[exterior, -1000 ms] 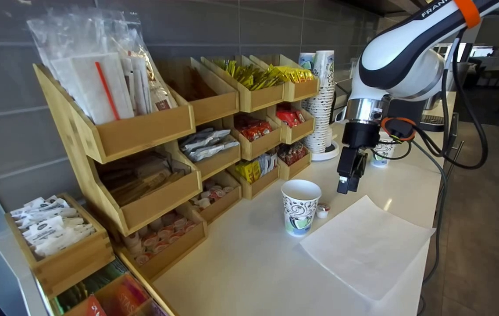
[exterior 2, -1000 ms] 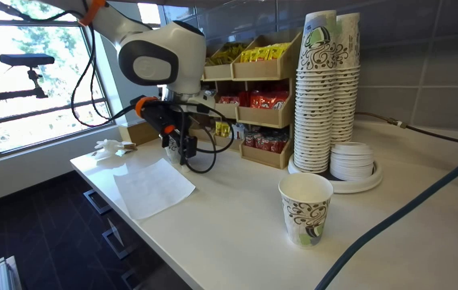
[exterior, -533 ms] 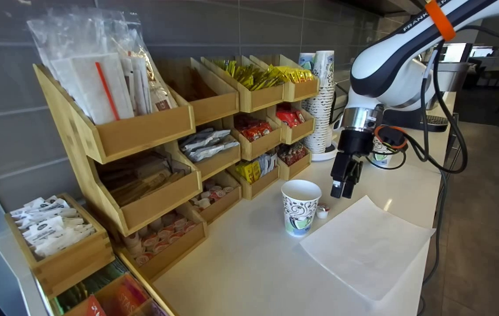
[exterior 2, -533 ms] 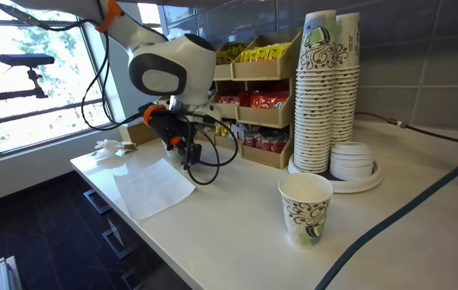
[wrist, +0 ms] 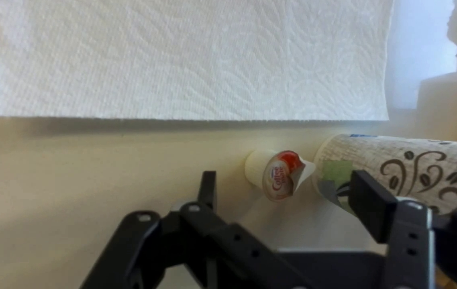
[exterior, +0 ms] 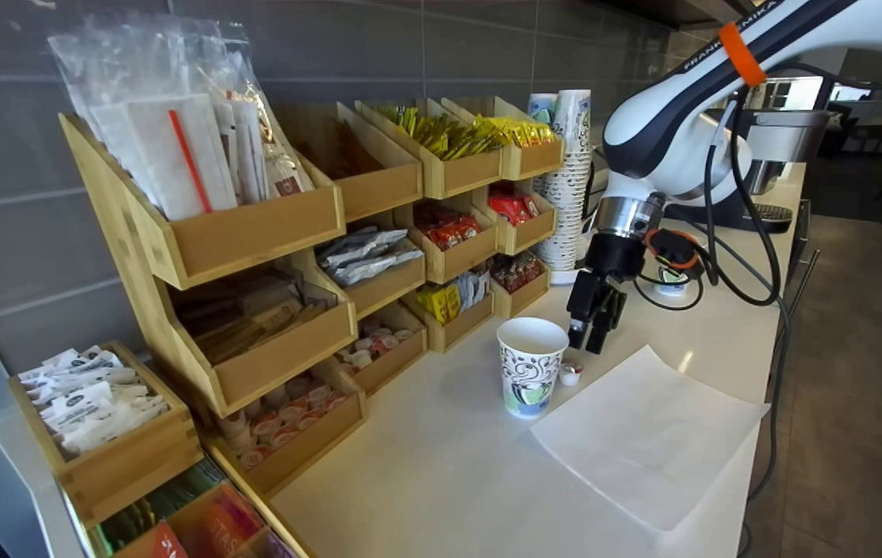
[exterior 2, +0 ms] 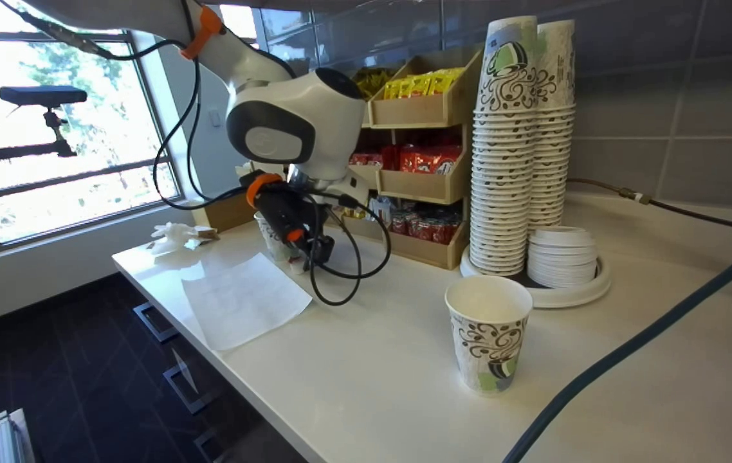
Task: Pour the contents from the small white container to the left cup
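Hovering with fingers (wrist: 208,188) parted and nothing held, the gripper (exterior: 586,341) should center over the small white container (wrist: 272,175), its lid (wrist: 280,182) partly peeled, then squeeze lightly to avoid spilling, one finger slipping clear of the paper cup (wrist: 405,170) just beside it on the desk (exterior: 425,473).

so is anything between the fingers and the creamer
Nothing visible: in the wrist view, the creamer shows whole, framed by the open fingers. The cup, though, stands close beside it and could catch one finger.
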